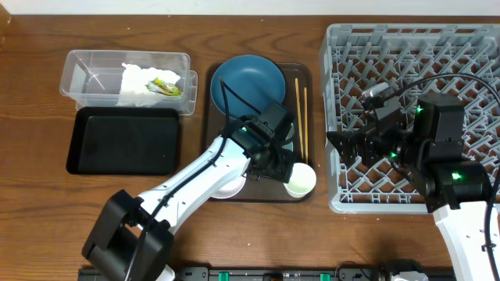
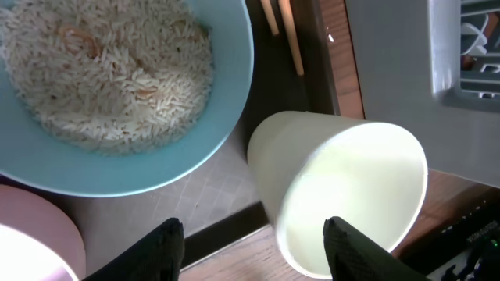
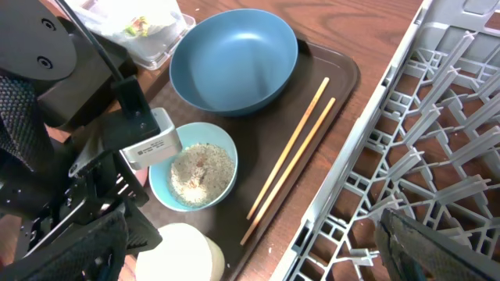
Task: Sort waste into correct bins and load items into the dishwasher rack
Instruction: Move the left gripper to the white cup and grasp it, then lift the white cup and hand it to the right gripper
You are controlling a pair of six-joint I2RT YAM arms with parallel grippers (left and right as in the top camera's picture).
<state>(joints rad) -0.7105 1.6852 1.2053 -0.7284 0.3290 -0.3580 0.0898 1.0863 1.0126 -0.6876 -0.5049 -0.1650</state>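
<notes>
My left gripper (image 1: 280, 161) is open low over the white cup (image 1: 300, 179). In the left wrist view (image 2: 258, 250) one finger lies over the cup's mouth (image 2: 351, 187) and the other outside its wall. The light-blue bowl (image 2: 226, 117) holds rice scraps (image 2: 101, 70) and is hidden under the arm in the overhead view. The white bowl (image 1: 226, 187) sits beside it. The dark-blue dish (image 1: 246, 82) and chopsticks (image 1: 301, 117) lie on the serving tray. My right gripper (image 1: 351, 144) is open and empty over the rack's left side (image 1: 414, 47). The napkin (image 1: 137, 82) and wrapper (image 1: 166, 86) lie in the clear tub (image 1: 86, 74).
The black tray (image 1: 125, 140) lies in front of the clear tub. The dark-brown serving tray (image 1: 209, 133) holds the dishes between the bins and the rack. The right wrist view shows the dish (image 3: 234, 58), bowl (image 3: 160, 183), chopsticks (image 3: 293, 148) and rack (image 3: 437, 133).
</notes>
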